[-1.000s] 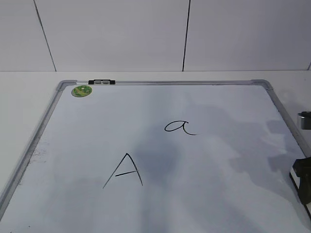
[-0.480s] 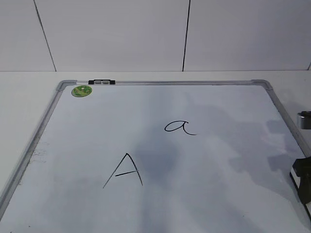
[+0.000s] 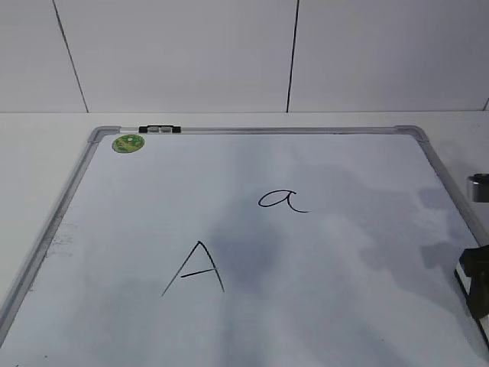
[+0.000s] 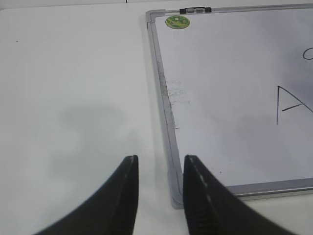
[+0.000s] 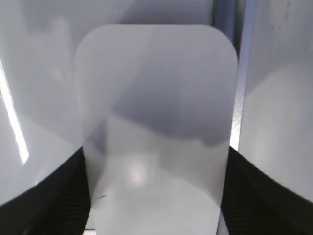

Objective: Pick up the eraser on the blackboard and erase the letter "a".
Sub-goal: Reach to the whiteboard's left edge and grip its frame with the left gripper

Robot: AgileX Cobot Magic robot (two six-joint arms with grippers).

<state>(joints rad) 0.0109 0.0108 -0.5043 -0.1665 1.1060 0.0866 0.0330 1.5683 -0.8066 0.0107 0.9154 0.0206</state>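
My right fingers [image 5: 156, 196] straddle the white, rounded oblong plastic eraser [image 5: 156, 122]: in the right wrist view its smooth top fills the gap, with one dark finger against each long side. They look closed on it, or very nearly so. I cannot tell from that view whether it is lifted or resting on the board. It sits at the right edge of the large white dry-erase blackboard [image 3: 306, 306], just beside the grey metal frame, and in the exterior view only a dark bit of my right arm shows there.

My left fingers [image 4: 159, 196] hang part-way apart and empty over the pale tabletop [image 4: 73, 98], just off the board's near left corner.

To do this step well, I would make sure the grip is square on the two long sides and firm before raising, keep the felt base flat and parallel to the board, then carry it left and away toward the small handwritten lowercase letter "a" [image 3: 283, 200]. I judge the main risk to be smearing the larger angular capital "A" [image 3: 195, 269], which lies near it on the left and closer to me, so short strokes held to the oval loop and its tail seem wisest.

The only readable writing is those two letters. The small round green sticker [image 3: 128, 143] near the far left corner carries a print too small to read, and the eraser's top shows no label.
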